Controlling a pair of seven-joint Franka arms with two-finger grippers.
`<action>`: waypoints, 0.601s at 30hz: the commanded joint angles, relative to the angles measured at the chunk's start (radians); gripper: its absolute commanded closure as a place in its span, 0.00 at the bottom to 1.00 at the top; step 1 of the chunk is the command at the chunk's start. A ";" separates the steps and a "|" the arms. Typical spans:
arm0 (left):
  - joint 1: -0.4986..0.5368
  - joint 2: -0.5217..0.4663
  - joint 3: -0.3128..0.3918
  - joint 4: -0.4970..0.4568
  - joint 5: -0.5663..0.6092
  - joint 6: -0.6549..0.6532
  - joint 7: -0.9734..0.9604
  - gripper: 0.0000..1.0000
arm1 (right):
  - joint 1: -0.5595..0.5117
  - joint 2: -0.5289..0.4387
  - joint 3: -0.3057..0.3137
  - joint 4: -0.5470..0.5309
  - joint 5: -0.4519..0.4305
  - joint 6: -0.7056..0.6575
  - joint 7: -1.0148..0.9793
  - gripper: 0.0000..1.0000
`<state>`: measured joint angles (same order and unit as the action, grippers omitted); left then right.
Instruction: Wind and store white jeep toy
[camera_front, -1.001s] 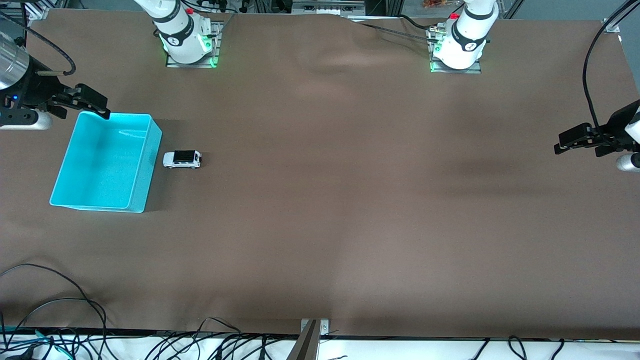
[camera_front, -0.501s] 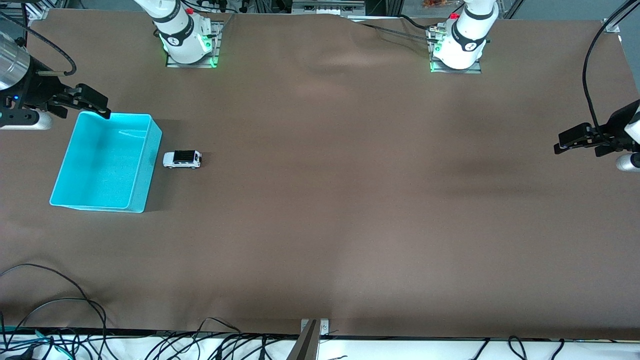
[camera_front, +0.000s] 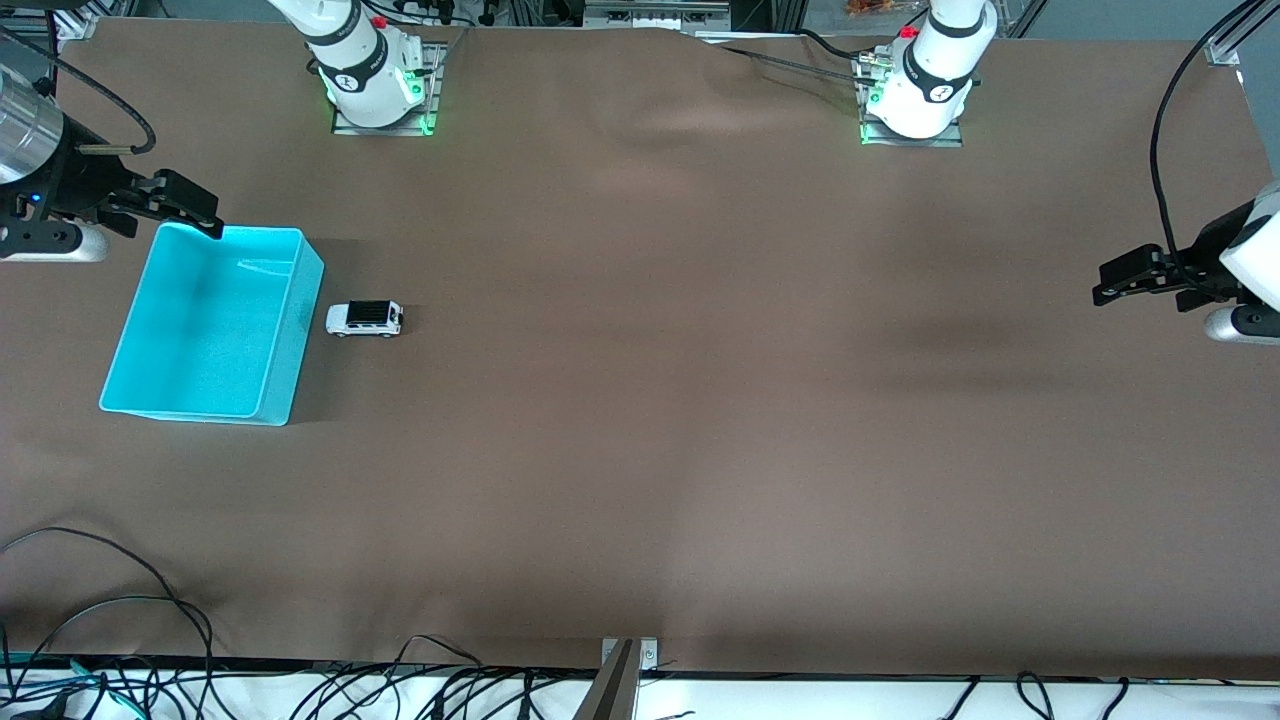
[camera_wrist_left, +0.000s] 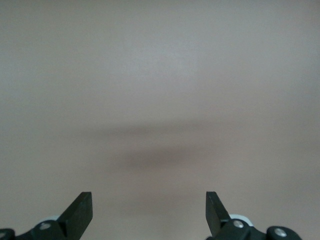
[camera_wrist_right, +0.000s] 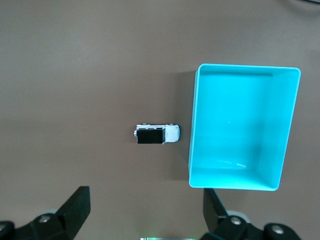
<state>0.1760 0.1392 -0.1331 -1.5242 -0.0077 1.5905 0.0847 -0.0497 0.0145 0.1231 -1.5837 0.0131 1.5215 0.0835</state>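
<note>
- While both arms hang at opposite ends of it, the broad brown cloth-covered desk (camera_front: 700, 400) carries only two things, both toward the right arm's end.
- Next in size, the open-topped rectangular cyan plastic bin (camera_front: 205, 325) sits upright on the desk, its inside bare in the right wrist view (camera_wrist_right: 245, 125).
- Up in the air, the black two-fingered right pincer (camera_front: 185, 205) hangs over the bin's corner at about 11 o'clock from the bin's middle in the front view; its wrist view shows the two fingertips spread wide with nothing between them (camera_wrist_right: 145, 210).
- At the left arm's end, the black left pincer (camera_front: 1125, 280) hovers over bare desk, roughly at 3 o'clock from the toy and well apart from it; its fingers (camera_wrist_left: 82, 210) stand spread apart and hold nothing.
- Smallest of all, the tiny boxy white jeep toy with a black roof and small black wheels (camera_front: 365, 319) stands on its wheels just beside the bin's long wall, at 3 o'clock from the bin, not touching it; the right wrist view shows a narrow gap between them (camera_wrist_right: 156, 134).
</note>
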 joint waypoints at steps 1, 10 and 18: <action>-0.085 -0.021 0.087 0.001 0.022 -0.020 0.012 0.00 | -0.005 -0.002 0.009 -0.018 0.001 -0.001 0.016 0.00; -0.098 -0.029 0.096 -0.002 0.022 -0.023 0.012 0.00 | -0.002 -0.022 0.010 -0.122 0.001 0.104 0.018 0.00; -0.090 -0.036 0.093 -0.004 0.022 -0.023 0.010 0.00 | -0.002 -0.031 0.035 -0.220 0.002 0.209 0.021 0.00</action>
<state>0.0929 0.1220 -0.0500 -1.5242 -0.0077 1.5848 0.0847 -0.0492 0.0178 0.1369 -1.7168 0.0132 1.6581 0.0858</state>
